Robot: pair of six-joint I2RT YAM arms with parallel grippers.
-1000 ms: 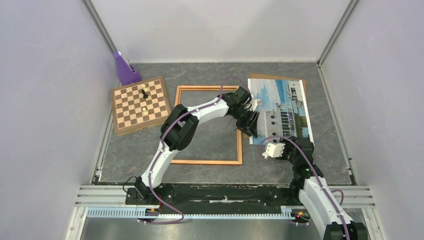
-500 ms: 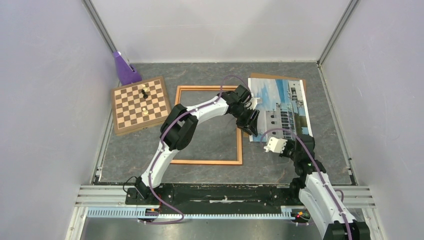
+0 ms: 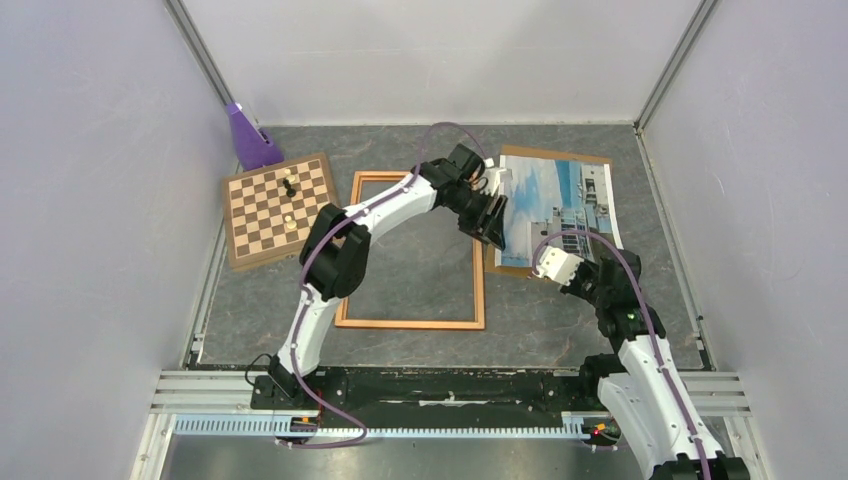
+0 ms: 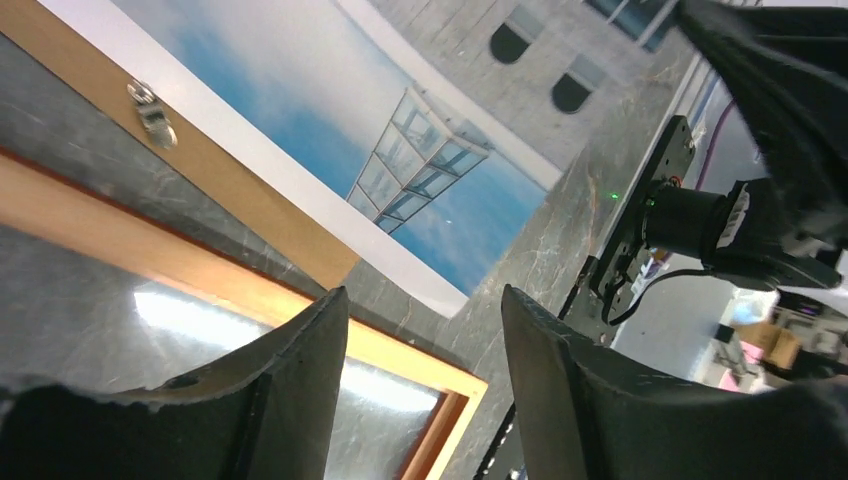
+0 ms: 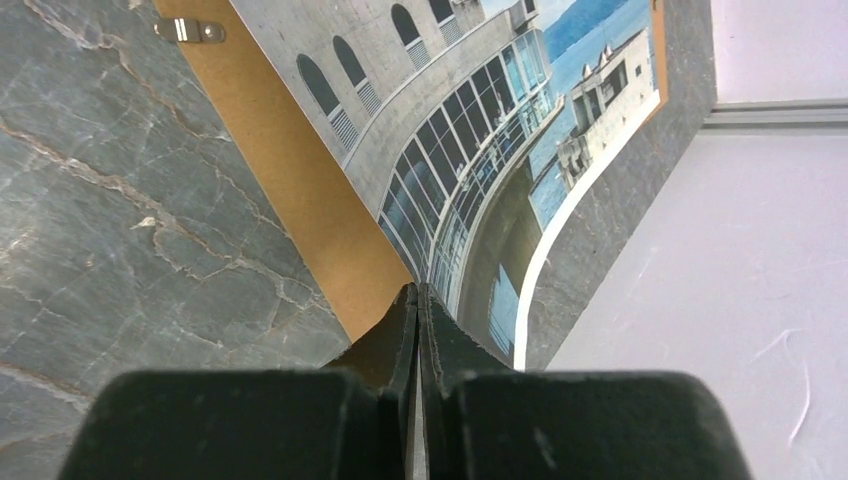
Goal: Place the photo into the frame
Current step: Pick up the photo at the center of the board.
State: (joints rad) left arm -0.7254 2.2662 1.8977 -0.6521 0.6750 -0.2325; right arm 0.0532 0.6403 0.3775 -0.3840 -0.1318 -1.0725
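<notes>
Overhead, two robot arms reach across a grey marbled table [image 3: 650, 300]. The photo [image 3: 560, 205], a pale building under blue sky with a thin white border, lies face up on the right side of the table. It rests on a brown backing panel [image 3: 560, 154] that shows along its far and left edges.

The frame [image 3: 410, 323], thin orange-brown wood, lies flat just to the photo's left, with bare table showing through its opening. Its right rail runs next to the panel's left edge. Frame and photo each have their long axis running away from the arm bases, and the photo is slightly skewed. The photo therefore has to travel leftward, over that right rail, to reach the opening.

The right gripper [image 5: 416, 292] is the nearer one. It sits at the photo's near edge, a little right of the middle. Its jaws are pressed together with only a hairline between them, apparently pinching the sheet. The photo's white border bows in a curve in the right wrist view, which suggests that the near edge is lifted.

The left gripper [image 4: 420, 300] hovers over the seam between the frame's right rail and the photo's left edge. Its jaws are spread apart and hold nothing.

No brand, label or writing can be read anywhere. A small metal hanger clip [image 4: 150, 105] shows on the panel.
</notes>
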